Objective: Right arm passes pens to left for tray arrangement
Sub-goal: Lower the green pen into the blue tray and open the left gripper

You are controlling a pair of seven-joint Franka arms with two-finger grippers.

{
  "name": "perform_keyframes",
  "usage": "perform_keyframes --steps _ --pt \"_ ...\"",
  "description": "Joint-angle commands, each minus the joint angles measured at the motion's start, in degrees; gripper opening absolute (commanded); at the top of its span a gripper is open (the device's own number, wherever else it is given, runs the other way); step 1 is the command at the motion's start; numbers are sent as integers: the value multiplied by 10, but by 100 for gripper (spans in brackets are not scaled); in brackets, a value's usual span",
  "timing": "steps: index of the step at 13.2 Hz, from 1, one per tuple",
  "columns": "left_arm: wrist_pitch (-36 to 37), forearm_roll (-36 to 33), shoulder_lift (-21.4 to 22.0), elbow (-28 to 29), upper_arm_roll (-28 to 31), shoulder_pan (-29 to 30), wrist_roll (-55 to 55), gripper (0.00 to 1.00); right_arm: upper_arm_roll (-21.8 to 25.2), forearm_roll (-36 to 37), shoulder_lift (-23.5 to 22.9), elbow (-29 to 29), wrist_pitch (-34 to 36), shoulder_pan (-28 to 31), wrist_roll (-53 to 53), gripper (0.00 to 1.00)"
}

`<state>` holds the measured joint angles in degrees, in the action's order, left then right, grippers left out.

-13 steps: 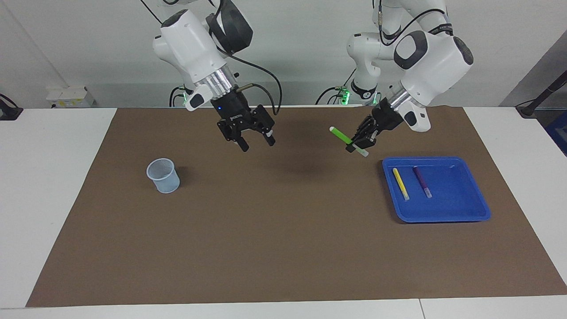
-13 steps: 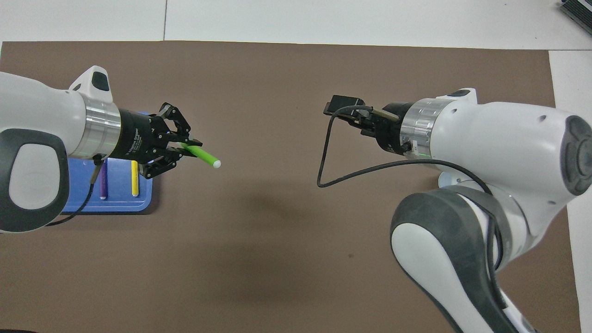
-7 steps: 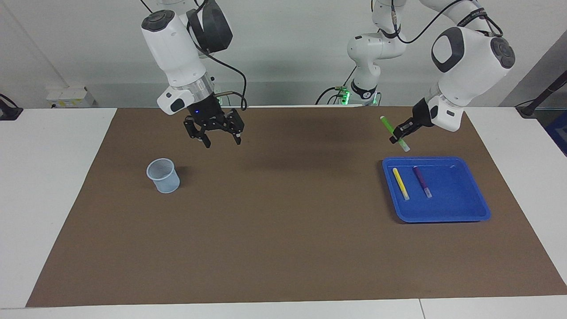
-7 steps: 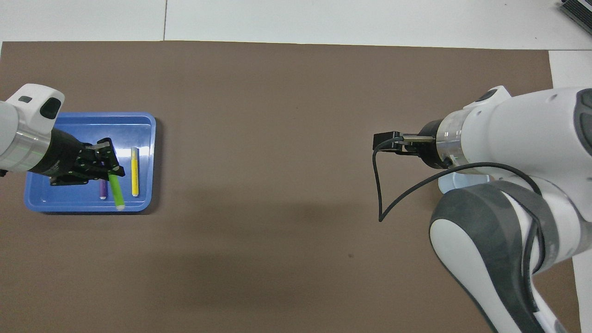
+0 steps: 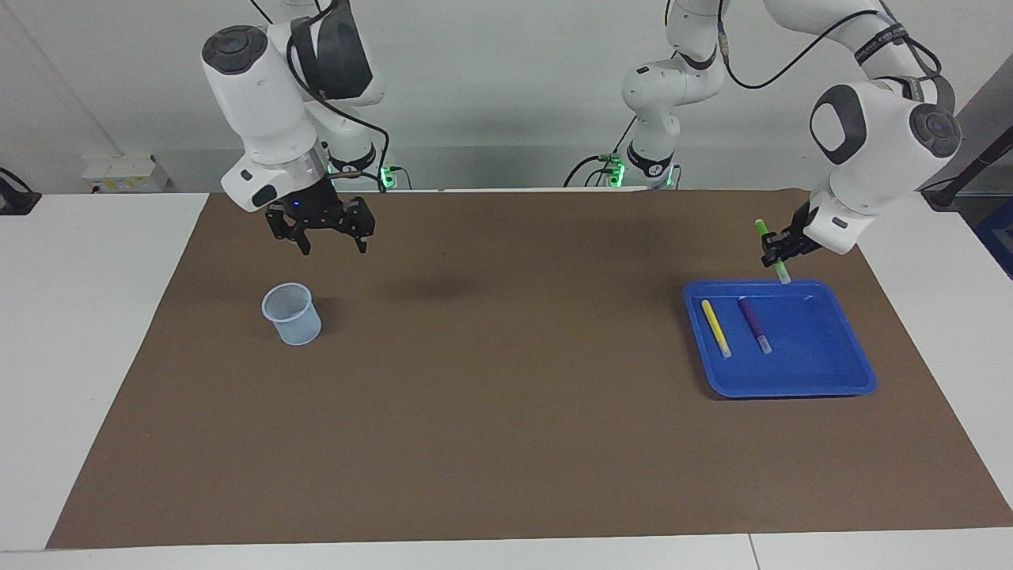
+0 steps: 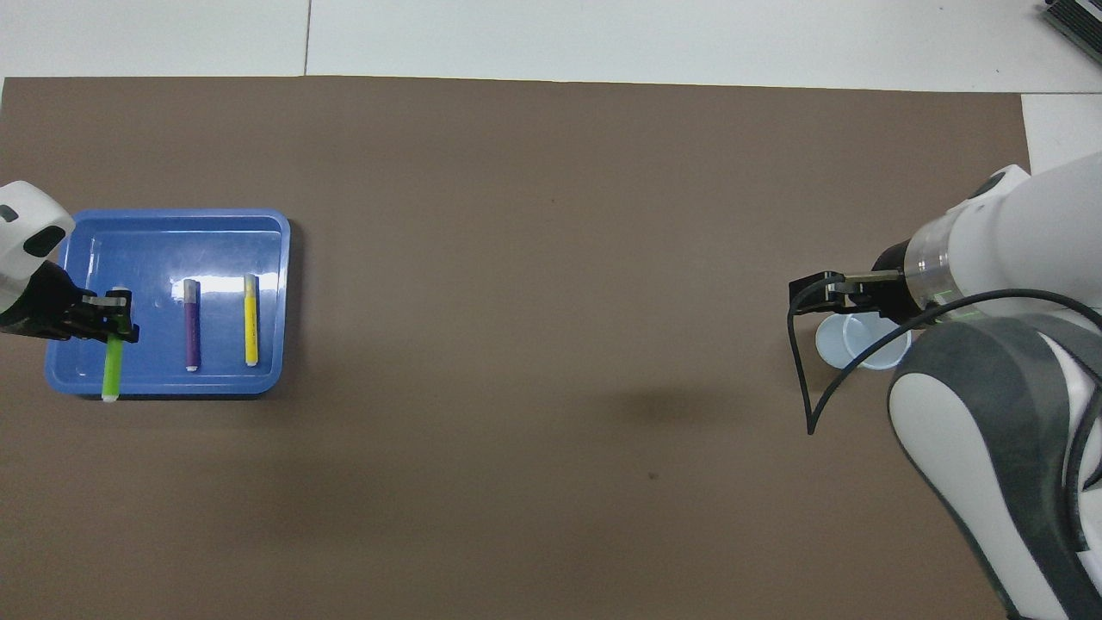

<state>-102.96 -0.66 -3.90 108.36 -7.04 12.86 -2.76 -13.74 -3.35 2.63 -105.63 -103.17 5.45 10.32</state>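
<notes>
Green pen carried on to the tray's edge.

The left gripper (image 5: pixel 779 252), clamped on the green pen (image 5: pixel 772 252), has swung from over the mat to above the blue tray (image 5: pixel 823 386) rim nearest the robots; the yellow pen (image 5: pixel 716 328) and purple pen (image 5: pixel 754 324) lie in it side by side. The right gripper (image 5: pixel 326 237), jaws wide and empty, has drawn back above the mat near the translucent cup (image 5: pixel 293 314).
</notes>
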Motion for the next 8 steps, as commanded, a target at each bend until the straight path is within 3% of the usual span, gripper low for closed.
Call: perform_keyframes --steps 1,5,8 --pt "-58 -36 -21 24 -6 20 -36 0 -5 5 16 -16 10 15 -10 100" --pt "-126 -63 -80 24 -6 41 -56 0 6 0 8 -8 -13 -8 -10 100" --pt "-167 -69 -116 24 -6 53 -66 0 64 6 -9 31 10 -47 -12 100"
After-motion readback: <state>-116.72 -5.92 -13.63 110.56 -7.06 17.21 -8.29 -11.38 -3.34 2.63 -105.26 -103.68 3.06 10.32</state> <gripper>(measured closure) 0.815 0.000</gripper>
